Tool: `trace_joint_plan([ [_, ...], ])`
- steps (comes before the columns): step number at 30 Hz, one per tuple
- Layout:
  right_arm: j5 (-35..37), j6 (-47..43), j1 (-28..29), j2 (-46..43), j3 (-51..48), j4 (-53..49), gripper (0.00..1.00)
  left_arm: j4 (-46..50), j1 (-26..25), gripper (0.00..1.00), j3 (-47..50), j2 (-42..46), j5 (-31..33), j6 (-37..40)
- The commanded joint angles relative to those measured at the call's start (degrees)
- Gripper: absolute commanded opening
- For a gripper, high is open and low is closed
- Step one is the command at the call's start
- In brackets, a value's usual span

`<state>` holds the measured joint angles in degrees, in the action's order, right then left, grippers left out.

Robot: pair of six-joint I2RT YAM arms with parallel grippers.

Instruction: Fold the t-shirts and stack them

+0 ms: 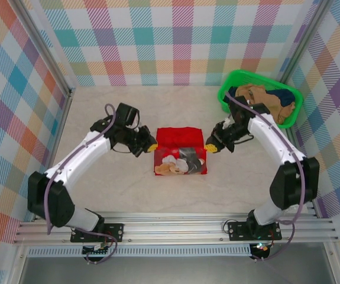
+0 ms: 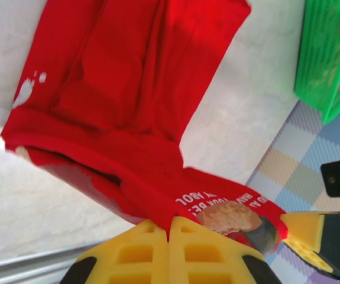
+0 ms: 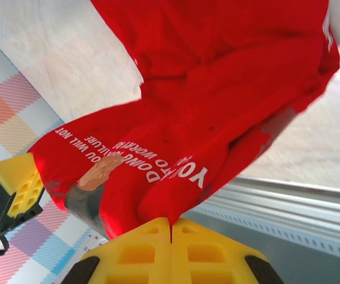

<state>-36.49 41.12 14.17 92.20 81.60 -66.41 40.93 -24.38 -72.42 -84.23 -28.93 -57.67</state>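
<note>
Two claws flank one garment.

**Top external view.** The red t-shirt lies at the middle of the counter. Its far part is plain red and its near part shows the teddy-bear print face up. The left claw meets the shirt's left side and the right claw meets its right side, at about the same depth on the counter. The cloth therefore spans the gap between them, with the held line running left to right, parallel to the near edge. The tan t-shirt and the navy t-shirt sit bunched in the green basket, well apart at far right and nearer the right arm.

**Left wrist view.** The yellow fingers are pressed together with red cloth pinched between them. The shirt fans away from the left claw across the pale counter, and the printed strip leads toward the right claw at the lower right.

**Right wrist view.** The right claw is likewise closed tight on a gathered red edge. The inverted lettering stretches toward the left claw, at the lower left.

**Judgement.** A fold is in hand. Because the shirt lies between the claws, neither arm is nearer, so the coming move probably needs both to travel together, square to the held line, to land the edge straight.
</note>
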Motion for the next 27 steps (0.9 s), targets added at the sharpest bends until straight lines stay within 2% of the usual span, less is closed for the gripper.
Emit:
trace_joint_plan([
  [1,0.7,1.3,-1.8,4.6,5.1,1.2,0.0,-1.6,2.8,0.0,-5.0,-5.4,-2.6,1.0],
  [7,0.6,2.9,-4.0,17.3,16.6,4.5,0.0,-6.7,5.8,0.0,-13.0,-18.6,-3.6,0.7],
  [13,2.4,3.9,-4.9,32.5,30.0,8.4,0.0,-7.4,8.1,0.02,-27.5,-35.7,-2.3,2.2],
  [16,4.5,1.7,-5.1,38.8,37.0,10.0,0.24,-6.5,8.7,0.2,-33.5,-40.6,-0.3,5.0],
  [18,6.6,-1.1,-5.1,40.2,40.7,10.7,0.4,-5.9,9.0,0.25,-34.4,-40.1,2.3,5.5],
  [21,9.6,-4.7,-5.1,37.2,40.8,12.9,0.55,-2.3,9.0,0.27,-32.4,-35.0,8.9,6.6],
  [22,11.0,-6.2,-5.1,36.1,40.5,12.2,0.57,-2.1,9.0,0.32,-30.0,-32.5,10.5,6.5],
  [24,12.4,-8.2,-5.1,34.4,39.3,10.3,0.57,-4.1,8.8,0.34,-24.2,-27.6,12.2,5.7],
  [27,13.7,-8.3,-4.9,29.3,29.7,12.7,0.51,-7.0,8.0,0.34,-17.2,-23.4,10.1,3.7],
])
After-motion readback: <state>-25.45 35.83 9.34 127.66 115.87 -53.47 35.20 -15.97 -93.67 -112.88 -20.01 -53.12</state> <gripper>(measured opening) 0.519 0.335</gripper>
